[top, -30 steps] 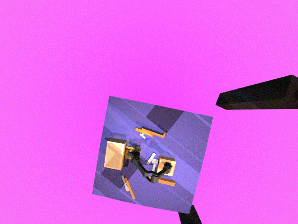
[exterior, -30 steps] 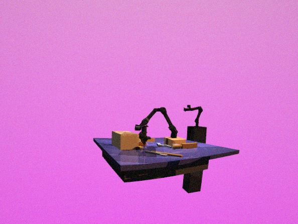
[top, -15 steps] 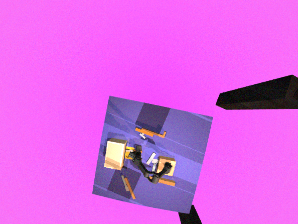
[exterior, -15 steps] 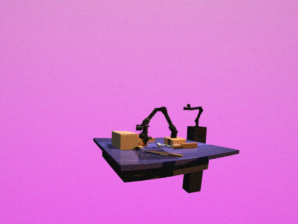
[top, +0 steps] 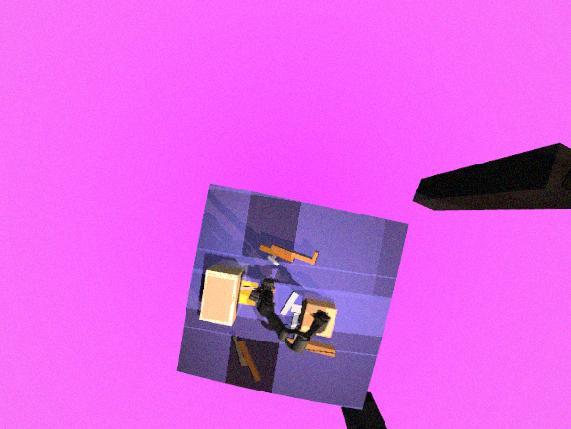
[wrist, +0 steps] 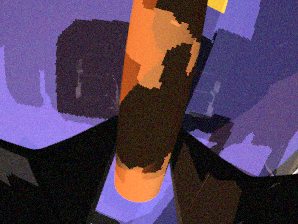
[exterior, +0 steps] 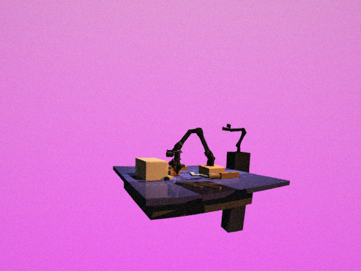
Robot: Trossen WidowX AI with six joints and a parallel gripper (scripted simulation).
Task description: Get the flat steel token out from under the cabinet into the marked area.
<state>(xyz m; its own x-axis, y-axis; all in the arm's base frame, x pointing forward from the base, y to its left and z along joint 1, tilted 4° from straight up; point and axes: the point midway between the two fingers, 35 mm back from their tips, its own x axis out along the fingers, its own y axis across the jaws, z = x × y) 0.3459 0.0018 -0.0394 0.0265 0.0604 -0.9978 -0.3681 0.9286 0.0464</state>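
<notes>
The tan box-like cabinet [top: 220, 297] [exterior: 156, 171] stands at the table's left side in the top and exterior views. The yellow marked area [top: 247, 299] [exterior: 170, 177] lies in front of it, partly hidden by the arm; a corner of this area [wrist: 218, 5] shows at the top of the wrist view. My gripper [top: 265, 290] [exterior: 177, 172] [wrist: 145, 127] points down low beside the yellow area, on the side away from the cabinet. It is shut on a rounded orange handle [wrist: 138, 186], which runs up out of the wrist view. The handle's far end is out of that view. I cannot make out the steel token.
Orange bars [top: 284, 253] and a small pale piece [top: 273, 260] lie on one side. A long orange bar [top: 250, 361] lies beside a greyish bar [top: 239, 351] on the other. White flat pieces [top: 289, 303] lie near the arm's base block [top: 311, 308] [exterior: 211, 169]; an orange block [exterior: 229, 175] is beside it.
</notes>
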